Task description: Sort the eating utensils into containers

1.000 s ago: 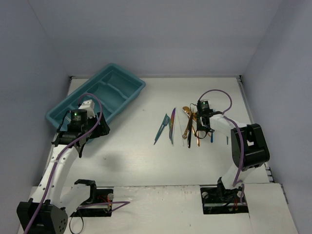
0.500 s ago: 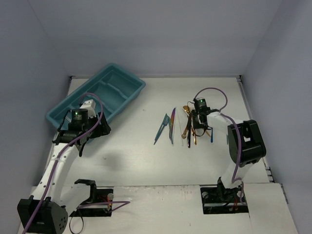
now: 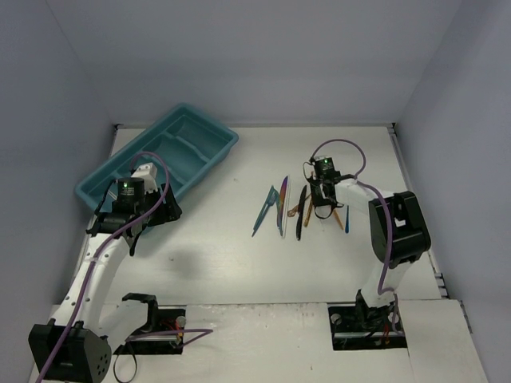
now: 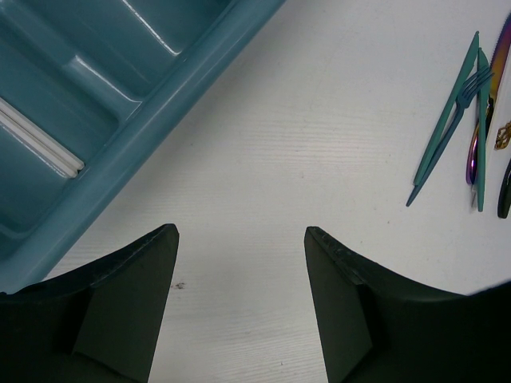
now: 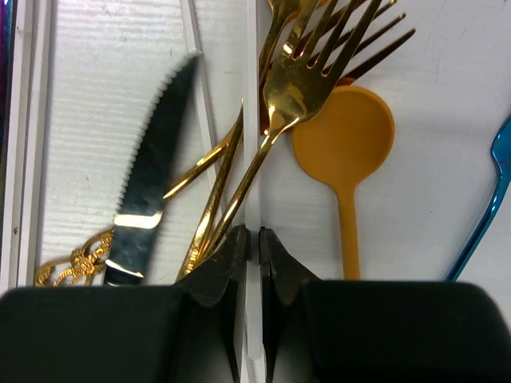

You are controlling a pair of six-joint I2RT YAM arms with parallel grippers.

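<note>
My right gripper (image 3: 319, 201) is down on the pile of eating utensils (image 3: 297, 209) at mid-table. In the right wrist view it (image 5: 255, 235) is shut on a thin white utensil handle (image 5: 251, 120). Gold forks (image 5: 307, 68), a black serrated knife (image 5: 152, 159), an orange spoon (image 5: 343, 140) and a blue fork (image 5: 489, 199) lie around it. The teal cutlery tray (image 3: 209, 162) stands at the back left. My left gripper (image 3: 160, 209) hovers open and empty beside the tray's near rim (image 4: 172, 100). A white utensil (image 4: 40, 144) lies in one compartment.
Two teal utensils (image 4: 447, 120) and an iridescent purple one (image 4: 489, 96) lie left of the pile, also in the top view (image 3: 271, 209). A lone blue utensil (image 3: 346, 219) lies right of the pile. Grey walls enclose the table on three sides.
</note>
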